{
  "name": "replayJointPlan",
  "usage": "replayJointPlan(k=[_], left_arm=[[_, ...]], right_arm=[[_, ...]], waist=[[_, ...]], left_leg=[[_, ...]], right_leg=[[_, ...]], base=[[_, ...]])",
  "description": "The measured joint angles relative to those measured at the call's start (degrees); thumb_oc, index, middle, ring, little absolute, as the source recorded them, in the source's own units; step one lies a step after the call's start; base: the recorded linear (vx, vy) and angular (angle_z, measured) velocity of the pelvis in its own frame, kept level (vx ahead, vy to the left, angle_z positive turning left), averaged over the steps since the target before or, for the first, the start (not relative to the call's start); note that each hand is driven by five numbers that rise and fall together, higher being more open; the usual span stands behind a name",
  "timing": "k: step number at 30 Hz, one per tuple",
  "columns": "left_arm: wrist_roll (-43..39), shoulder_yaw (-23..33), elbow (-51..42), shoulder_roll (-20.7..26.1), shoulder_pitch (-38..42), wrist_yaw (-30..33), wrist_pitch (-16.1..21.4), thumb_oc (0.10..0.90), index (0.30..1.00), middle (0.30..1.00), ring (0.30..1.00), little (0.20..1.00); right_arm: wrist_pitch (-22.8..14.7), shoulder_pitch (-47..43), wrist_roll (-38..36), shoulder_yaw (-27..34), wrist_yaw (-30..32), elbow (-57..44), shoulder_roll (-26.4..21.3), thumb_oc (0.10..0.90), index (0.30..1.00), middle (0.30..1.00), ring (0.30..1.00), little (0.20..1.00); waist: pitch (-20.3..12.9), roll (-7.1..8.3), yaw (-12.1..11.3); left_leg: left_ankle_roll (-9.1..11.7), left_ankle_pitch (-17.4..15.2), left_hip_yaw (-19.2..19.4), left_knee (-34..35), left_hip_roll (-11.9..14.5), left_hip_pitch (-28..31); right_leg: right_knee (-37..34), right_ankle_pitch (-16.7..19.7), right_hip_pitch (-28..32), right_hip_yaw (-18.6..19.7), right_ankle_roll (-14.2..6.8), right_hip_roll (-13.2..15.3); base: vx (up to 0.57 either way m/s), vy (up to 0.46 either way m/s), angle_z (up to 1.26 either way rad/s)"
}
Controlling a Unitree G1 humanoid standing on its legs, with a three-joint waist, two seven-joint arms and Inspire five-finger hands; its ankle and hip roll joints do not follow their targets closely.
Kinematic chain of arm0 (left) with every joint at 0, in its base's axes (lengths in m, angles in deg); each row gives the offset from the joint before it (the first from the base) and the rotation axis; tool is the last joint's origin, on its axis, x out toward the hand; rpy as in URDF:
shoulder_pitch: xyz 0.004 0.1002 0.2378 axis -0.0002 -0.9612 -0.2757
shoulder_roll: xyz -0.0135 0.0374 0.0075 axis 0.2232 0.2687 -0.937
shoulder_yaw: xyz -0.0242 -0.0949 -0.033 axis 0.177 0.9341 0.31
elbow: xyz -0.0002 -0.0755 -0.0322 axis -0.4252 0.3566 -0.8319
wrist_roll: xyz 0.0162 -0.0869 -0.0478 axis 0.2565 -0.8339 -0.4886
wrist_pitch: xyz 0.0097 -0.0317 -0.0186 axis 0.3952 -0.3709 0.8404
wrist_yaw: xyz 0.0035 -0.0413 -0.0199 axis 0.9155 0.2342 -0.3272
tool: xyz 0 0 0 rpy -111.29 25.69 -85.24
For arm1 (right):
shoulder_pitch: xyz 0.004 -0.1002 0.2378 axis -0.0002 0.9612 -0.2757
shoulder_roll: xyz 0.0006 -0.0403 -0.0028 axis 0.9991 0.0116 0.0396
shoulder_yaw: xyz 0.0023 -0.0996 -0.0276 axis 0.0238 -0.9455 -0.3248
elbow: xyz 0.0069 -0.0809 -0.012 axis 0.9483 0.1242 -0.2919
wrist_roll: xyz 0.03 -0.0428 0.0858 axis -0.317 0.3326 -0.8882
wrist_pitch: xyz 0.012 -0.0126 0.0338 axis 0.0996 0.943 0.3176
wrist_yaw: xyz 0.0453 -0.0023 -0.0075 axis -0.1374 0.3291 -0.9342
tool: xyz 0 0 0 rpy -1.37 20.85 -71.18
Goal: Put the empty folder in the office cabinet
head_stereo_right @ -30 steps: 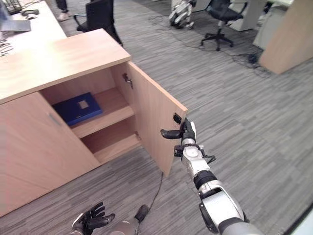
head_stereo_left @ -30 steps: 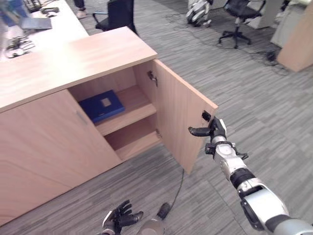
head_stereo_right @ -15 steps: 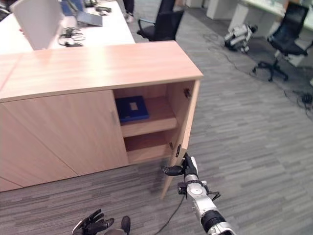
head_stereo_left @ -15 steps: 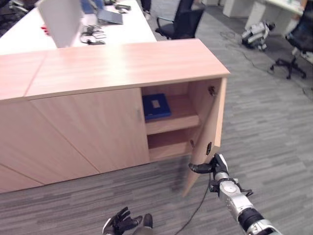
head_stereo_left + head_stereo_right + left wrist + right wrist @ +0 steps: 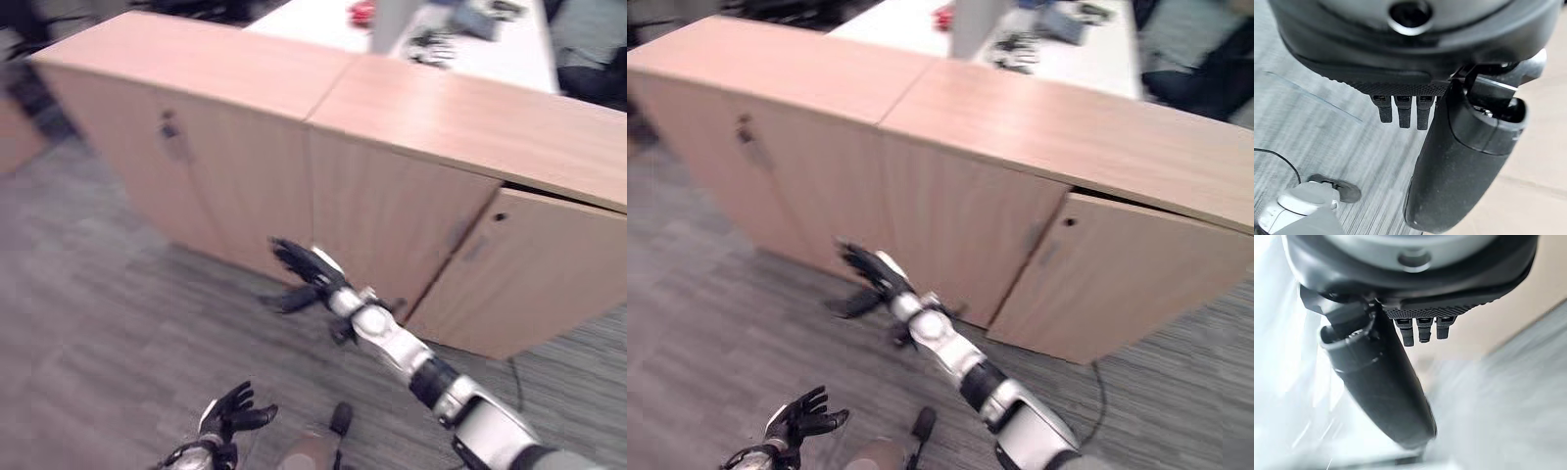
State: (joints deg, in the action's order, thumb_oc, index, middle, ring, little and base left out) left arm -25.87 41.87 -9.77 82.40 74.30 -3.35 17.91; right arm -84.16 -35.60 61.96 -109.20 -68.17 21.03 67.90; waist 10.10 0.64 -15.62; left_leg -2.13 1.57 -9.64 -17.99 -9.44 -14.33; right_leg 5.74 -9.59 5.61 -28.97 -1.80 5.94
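The cabinet [image 5: 411, 211] is a long, low run of light wood with a flat top and plain doors. Its rightmost door [image 5: 534, 269] stands only slightly ajar, a thin dark gap showing along its upper edge. The folder cannot be seen now (the nearly closed door hides the shelves).

Half a second ago that door hung wide open, with a blue folder lying flat on the upper shelf inside. The whole view has also swung since then, so the camera has moved and more of the cabinet's left part shows.

The right hand [image 5: 302, 277] reaches across in front of the middle doors, fingers spread and straight, holding nothing; earlier it was at the open door's outer edge. The left hand [image 5: 227, 414] hangs low over the grey carpet [image 5: 88, 294], fingers loosely apart and empty, much as before.
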Motion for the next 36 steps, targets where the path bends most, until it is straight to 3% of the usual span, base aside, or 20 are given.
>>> replayJointPlan(k=[1,2,3,6,10,14,17,18,19,23,26,31,33,36], left_arm=[[-0.02,0.27,-0.61,1.69,-4.33,0.25,-0.12,0.8,0.9,0.9,0.9,0.9],[0.13,0.17,0.08,2.52,-4.68,0.27,-0.37,0.8,0.9,0.9,0.9,0.9],[0.34,0.14,0.28,2.8,-5.13,0.23,-0.62,0.8,0.9,0.9,0.9,0.9],[1.92,-0.98,-0.25,2.03,-6.23,-1.4,-0.63,0.8,0.9,0.9,0.9,0.9],[2.36,-0.97,-2.09,2.08,-8.14,-2.4,-0.18,0.8,0.9,0.9,0.9,0.9],[2.48,0.72,-2.18,2.05,-7.98,-2.86,-0.05,0.8,0.9,0.9,0.9,0.9],[2.53,1.81,-1.32,2.1,-7.34,-3.53,0.05,0.8,0.9,0.9,0.9,0.9],[2.57,2.11,-1.18,2.02,-7.08,-3.53,-0.03,0.8,0.9,0.9,0.9,0.9],[2.59,3.14,-1.21,1.77,-6.76,-3.49,0.22,0.8,0.9,0.9,0.9,0.9],[2.79,3.15,-1.16,0.79,-6.7,-3.6,-0.11,0.8,0.9,0.9,0.9,0.9],[2.8,2.86,-1.32,-0.79,-6.55,-3.87,-0.18,0.8,0.9,0.9,0.9,0.9],[3.02,2.37,-1.24,-1.73,-7.97,-3.63,-0.25,0.8,0.9,0.9,0.9,0.9],[4.13,2.45,-0.72,-1.73,-8.53,-3.27,-0.36,0.8,0.9,0.9,0.9,0.9],[4.15,2.47,0.35,-2.23,-8.73,-3.19,-0.94,0.8,0.9,0.9,0.9,0.9]], right_arm=[[-1.07,-0.59,-1.66,-2.63,-2.84,-4.23,1.82,0.8,0.9,0.9,0.9,0.9],[-2.07,-0.64,-2.38,-3.01,-4.49,-5.8,2.23,0.8,0.9,0.9,0.9,0.9],[-2.42,-0.32,-3.06,-3.72,-5.57,-7.34,1.65,0.8,0.9,0.9,0.9,0.9],[-1.88,1.0,-2.67,-5.14,-8.46,-5.57,-2.43,0.8,0.9,0.9,0.9,0.9],[-1.53,11.24,2.03,-2.17,-9.29,5.2,-4.69,0.8,0.9,0.9,0.9,0.9],[1.56,25.29,10.42,4.79,-7.42,20.49,-9.28,0.8,0.9,0.9,0.9,0.9],[3.27,32.38,15.29,9.53,-4.68,27.48,-14.54,0.8,0.9,0.9,0.9,0.9],[3.17,33.32,16.3,11.59,-4.51,28.86,-14.95,0.8,0.9,0.9,0.9,0.9],[3.92,35.88,17.23,15.22,-2.8,31.65,-15.78,0.8,0.9,0.9,0.9,0.9],[2.98,38.62,18.32,22.48,-0.37,36.21,-14.76,0.8,0.9,0.9,0.9,0.9],[2.68,39.33,18.91,24.38,1.25,39.13,-13.28,0.8,0.9,0.9,0.9,0.9],[2.15,40.18,18.57,30.66,3.7,44.78,-11.25,0.8,0.9,0.9,0.9,0.9],[2.57,41.07,15.51,34.87,4.71,45.03,-10.28,0.8,0.9,0.9,0.9,0.9],[2.64,41.4,11.36,34.82,4.86,44.88,-10.31,0.8,0.9,0.9,0.9,0.9]], waist=[[-1.11,0.83,-2.0],[-0.79,2.47,-2.06],[-1.09,3.19,-1.71],[-1.15,3.29,-1.64],[-1.38,3.35,-0.82],[-3.4,3.84,2.68],[-3.97,3.2,5.45],[-4.02,2.99,6.03],[-4.14,2.57,6.38],[-4.82,1.32,8.43],[-5.39,0.47,9.31],[-6.25,-0.72,9.69],[-6.35,-1.0,10.8],[-6.44,-1.49,12.01]], left_leg=[[1.89,-7.15,-4.3,0.42,2.1,5.05],[0.06,-5.16,-5.4,3.78,1.23,6.44],[0.38,-3.52,-7.02,6.24,1.18,7.47],[0.68,-2.05,-6.92,9.79,1.28,8.69],[-0.66,-1.09,-4.13,12.77,1.25,11.49],[-1.8,-0.39,-2.75,14.91,1.49,12.3],[-2.61,0.31,-2.35,16.19,1.68,13.35],[-2.56,0.32,-2.13,16.4,1.92,13.53],[-2.05,0.0,-1.66,16.56,2.65,14.3],[-0.6,-0.34,-1.13,18.84,5.07,16.8],[0.33,0.28,-0.53,20.65,6.33,17.68],[0.92,0.61,1.46,22.46,7.43,18.69],[0.95,0.64,1.67,22.48,7.44,18.68],[0.72,0.8,4.51,22.47,7.71,18.46]], right_leg=[[2.32,-0.99,0.18,-0.19,-1.76,0.22],[3.6,-0.92,0.37,-0.09,-2.12,0.81],[3.02,-0.72,-0.06,0.04,-2.52,0.91],[0.72,1.1,-1.54,3.21,-4.44,3.59],[-1.68,4.66,-3.87,5.63,-5.35,6.05],[-3.33,7.26,-4.92,5.76,-5.66,6.35],[-6.2,11.59,-3.51,5.55,-6.92,6.14],[-6.83,12.52,-3.02,5.49,-6.77,5.81],[-8.71,15.82,-2.04,5.7,-5.65,4.73],[-10.72,15.85,-0.18,6.31,-4.53,2.11],[-10.89,15.39,-0.33,6.58,-3.86,1.12],[-11.14,14.97,-1.38,8.44,-3.69,0.29],[-11.14,14.99,-1.45,8.78,-3.68,0.26],[-11.15,15.03,-2.81,9.99,-3.71,0.33]], base=[[0.07,-0.04,0.65],[0.07,-0.04,0.39],[0.06,-0.014,0.69],[0.07,0.018,0.4],[0.02,0.018,-0.21],[0.04,-0.022,-0.22],[0.03,-0.042,-0.19],[0.04,-0.045,-0.23],[0.04,-0.05,-0.21],[0.03,-0.055,-0.21],[0.02,-0.053,-0.11],[0.01,-0.049,-0.21],[-0.01,-0.03,-0.11],[-0.05,-0.023,-0.42]])
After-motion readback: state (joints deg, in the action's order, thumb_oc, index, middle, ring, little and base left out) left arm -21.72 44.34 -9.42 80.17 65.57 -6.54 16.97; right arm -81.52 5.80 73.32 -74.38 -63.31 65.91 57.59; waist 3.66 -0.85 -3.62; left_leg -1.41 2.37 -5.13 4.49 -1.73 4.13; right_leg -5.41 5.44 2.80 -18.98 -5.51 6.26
